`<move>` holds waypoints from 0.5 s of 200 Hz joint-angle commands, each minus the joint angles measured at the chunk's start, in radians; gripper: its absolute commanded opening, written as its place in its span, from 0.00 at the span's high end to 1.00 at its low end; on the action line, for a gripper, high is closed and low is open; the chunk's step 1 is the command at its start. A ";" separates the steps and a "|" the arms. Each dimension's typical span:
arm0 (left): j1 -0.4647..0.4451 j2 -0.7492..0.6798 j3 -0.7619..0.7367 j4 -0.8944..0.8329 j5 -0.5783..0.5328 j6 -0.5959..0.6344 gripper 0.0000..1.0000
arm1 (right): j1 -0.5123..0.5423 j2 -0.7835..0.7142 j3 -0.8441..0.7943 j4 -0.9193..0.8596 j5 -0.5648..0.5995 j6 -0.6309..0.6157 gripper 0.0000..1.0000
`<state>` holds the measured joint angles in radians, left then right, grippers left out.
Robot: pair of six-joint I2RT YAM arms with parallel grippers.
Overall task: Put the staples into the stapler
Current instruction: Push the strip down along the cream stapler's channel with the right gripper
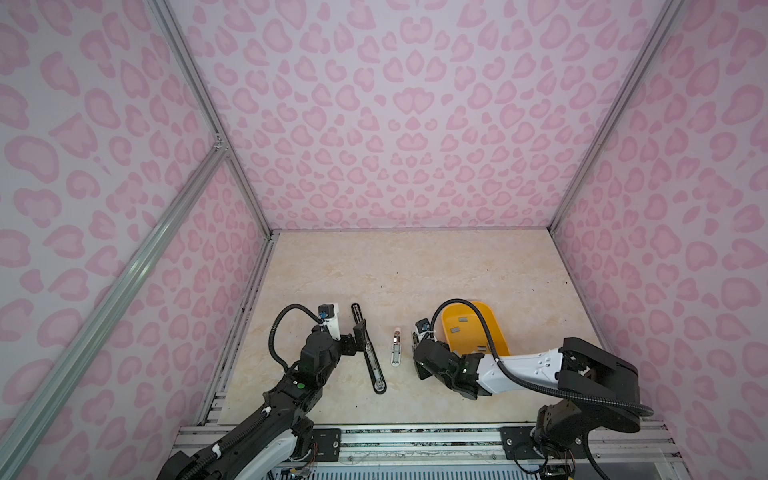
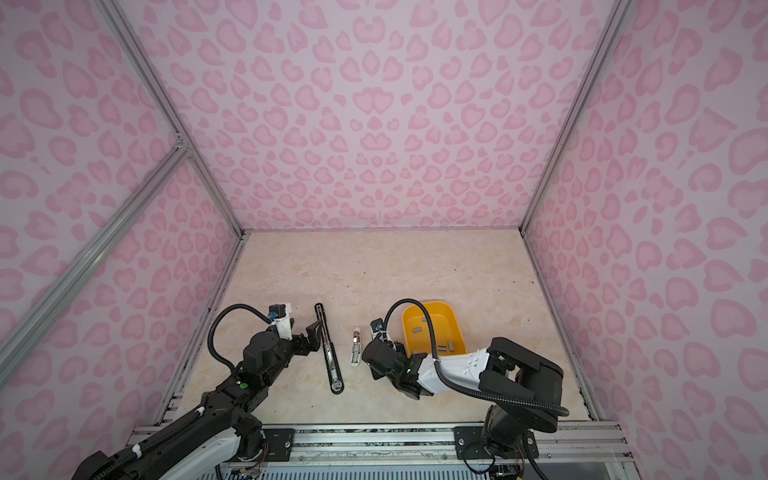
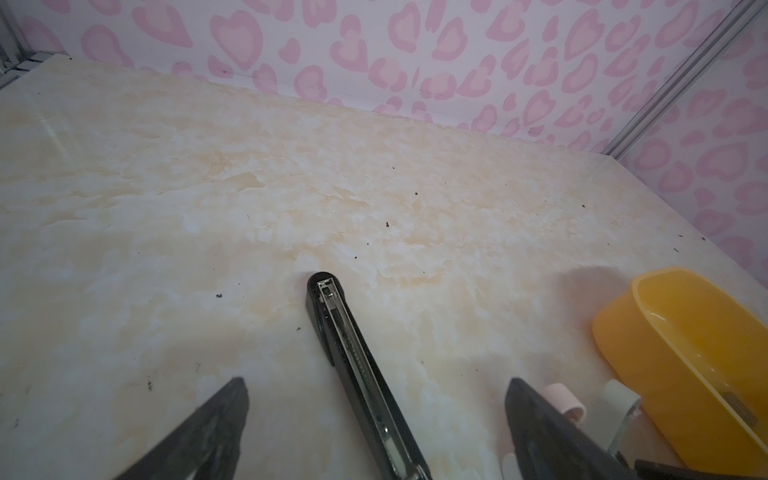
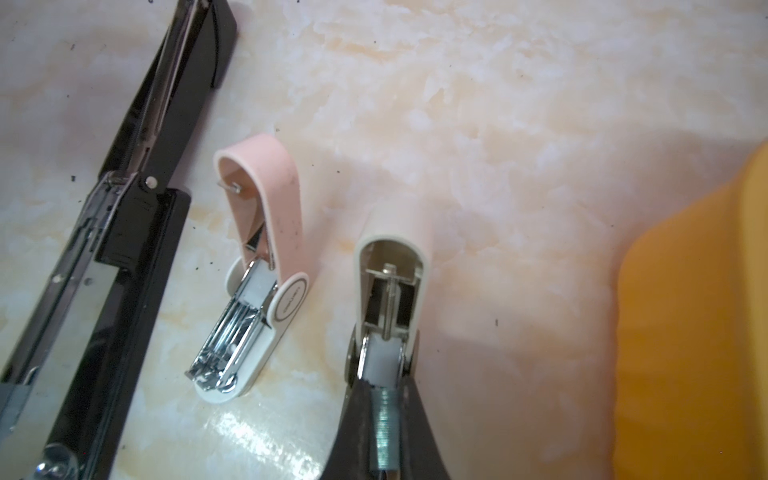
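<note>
Fingers of the right gripper are clamped tight on a staple strip, grey and finely ridged. The strip lies in line with the open channel of the white stapler, at the channel's near end. That stapler's lid is swung back, showing the pusher rod inside. Whether the strip already rests in the channel cannot be told.

More staples lie loose as short grey strips on the floor of the yellow tray, which stands just beside the right gripper, on its outer side. A pink stapler, also hinged open, lies between the white one and the long black stapler.

The left gripper is spread wide, a finger on either side of the long black stapler, which is opened out flat. Neither finger visibly touches it, and nothing is gripped.

All of this sits on a cream, marble-patterned tabletop scattered with small dark specks. Pink heart-spotted walls close it in on three sides, joined by aluminium frame rails.
</note>
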<state>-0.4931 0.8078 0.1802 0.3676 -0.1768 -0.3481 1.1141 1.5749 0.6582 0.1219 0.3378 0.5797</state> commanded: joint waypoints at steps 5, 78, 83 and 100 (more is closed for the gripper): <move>-0.002 0.004 0.013 0.020 -0.009 0.004 0.03 | 0.011 -0.018 -0.011 0.010 0.029 0.018 1.00; -0.004 0.014 0.018 0.018 -0.012 0.006 0.03 | 0.033 0.018 0.020 -0.004 0.059 0.061 1.00; -0.005 0.014 0.018 0.019 -0.012 0.006 0.03 | 0.034 0.020 0.022 -0.006 0.060 0.064 1.00; -0.005 0.016 0.019 0.019 -0.011 0.006 0.03 | 0.034 0.030 0.028 -0.004 0.056 0.070 1.00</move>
<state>-0.4984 0.8207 0.1852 0.3672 -0.1814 -0.3477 1.1461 1.5898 0.6781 0.1223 0.3737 0.6262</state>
